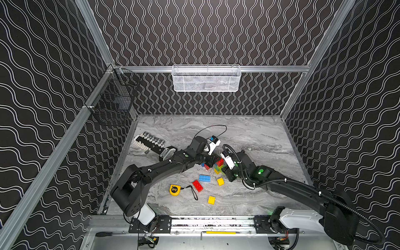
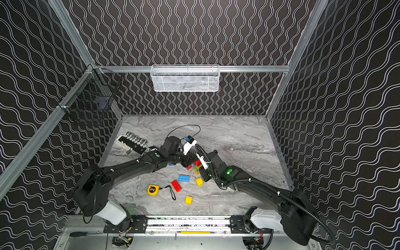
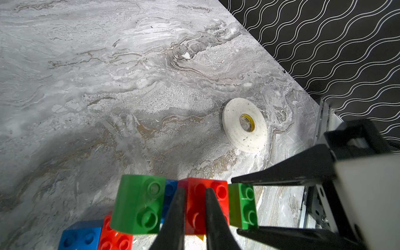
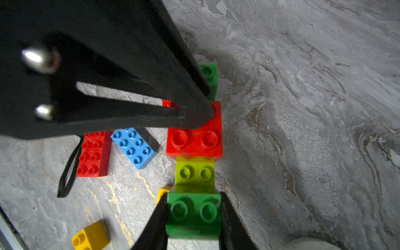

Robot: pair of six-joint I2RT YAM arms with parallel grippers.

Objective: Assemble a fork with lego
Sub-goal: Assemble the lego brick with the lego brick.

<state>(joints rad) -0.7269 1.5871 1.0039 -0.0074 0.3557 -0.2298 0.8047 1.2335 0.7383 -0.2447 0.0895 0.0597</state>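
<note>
In both top views the two arms meet over the middle of the marble surface, and their wrists cover most of the joined lego. Only red, blue, green and yellow corners show, and the state of each pincer cannot be seen there. Loose on the surface, nearer the front, lie a blue oblong brick, a red oblong brick, a yellow brick and a second yellow brick, beside the tape measure. The left wrist view shows the left pincer pressed nearly together, tips on the red square brick, its fingers cut off by the picture edge. It also shows a white tape roll, which I cannot find in the top views. The right wrist view gives the row plainly: the right pincer pinching the green brick, then a lime brick, then the red square brick.
</note>
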